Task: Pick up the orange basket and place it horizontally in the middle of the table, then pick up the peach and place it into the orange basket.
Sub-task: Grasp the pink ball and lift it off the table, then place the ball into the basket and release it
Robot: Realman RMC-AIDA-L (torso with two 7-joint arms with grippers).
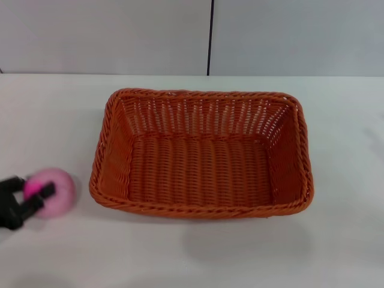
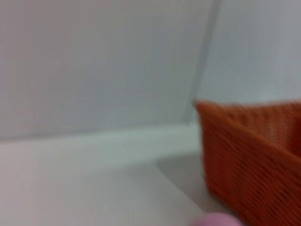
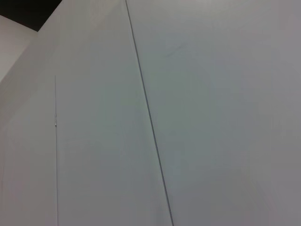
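The orange basket [image 1: 201, 153] lies lengthwise across the middle of the white table [image 1: 336, 240], open side up and with nothing in it. Left of it, near the table's left edge, is the pale pink peach [image 1: 57, 192]. My left gripper [image 1: 33, 188] reaches in from the left, its black fingers [image 1: 42, 193] closing at the peach's left side. In the left wrist view a corner of the basket [image 2: 254, 155] is near, and a sliver of the peach [image 2: 216, 220] shows at the picture's edge. The right gripper is out of view.
A grey wall [image 1: 120, 36] with a dark vertical seam runs behind the table. The right wrist view shows only wall panels [image 3: 188, 117]. White tabletop lies in front of the basket and to its right.
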